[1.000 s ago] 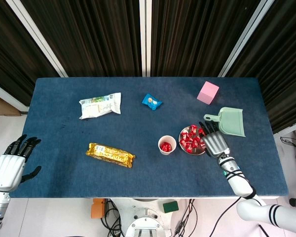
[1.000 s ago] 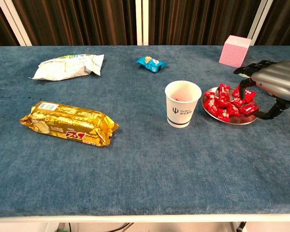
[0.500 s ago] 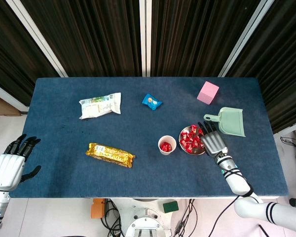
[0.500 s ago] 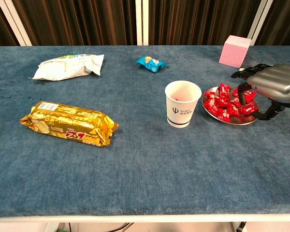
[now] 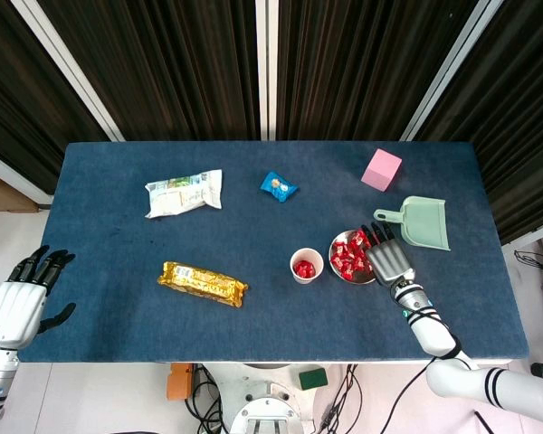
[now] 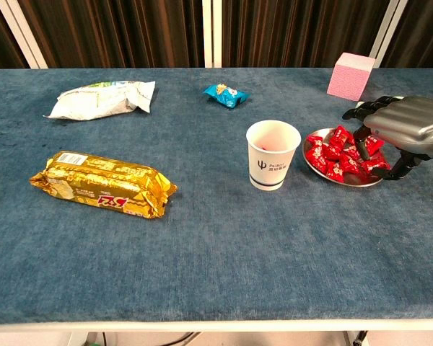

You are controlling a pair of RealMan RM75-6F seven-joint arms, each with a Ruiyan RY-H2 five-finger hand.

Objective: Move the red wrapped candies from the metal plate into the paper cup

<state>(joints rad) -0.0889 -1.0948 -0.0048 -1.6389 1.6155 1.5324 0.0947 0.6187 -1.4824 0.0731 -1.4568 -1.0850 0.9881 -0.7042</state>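
A small metal plate [image 5: 354,281] [image 6: 346,182] right of centre holds a heap of red wrapped candies [image 5: 347,257] [image 6: 330,151]. Just left of it stands a white paper cup [image 5: 306,256] [image 6: 273,155] with red candy [image 5: 304,268] inside. My right hand [image 5: 389,260] [image 6: 408,126] hangs over the plate's right side, fingers curved down, tips touching the candies, thumb apart at the plate's near right edge. No candy is plainly pinched. My left hand [image 5: 18,303] hovers off the table's left edge with fingers spread and nothing in it.
A pink cube [image 5: 381,169] [image 6: 353,75] and a green dustpan [image 5: 421,221] lie behind the plate. A blue snack packet [image 5: 278,186] [image 6: 226,94], a white-green bag [image 5: 185,193] [image 6: 105,97] and a gold biscuit pack [image 5: 202,283] [image 6: 101,184] lie to the left.
My right hand has stayed nearly in place over the plate, its fingertips now among the candies. The left hand has barely moved.
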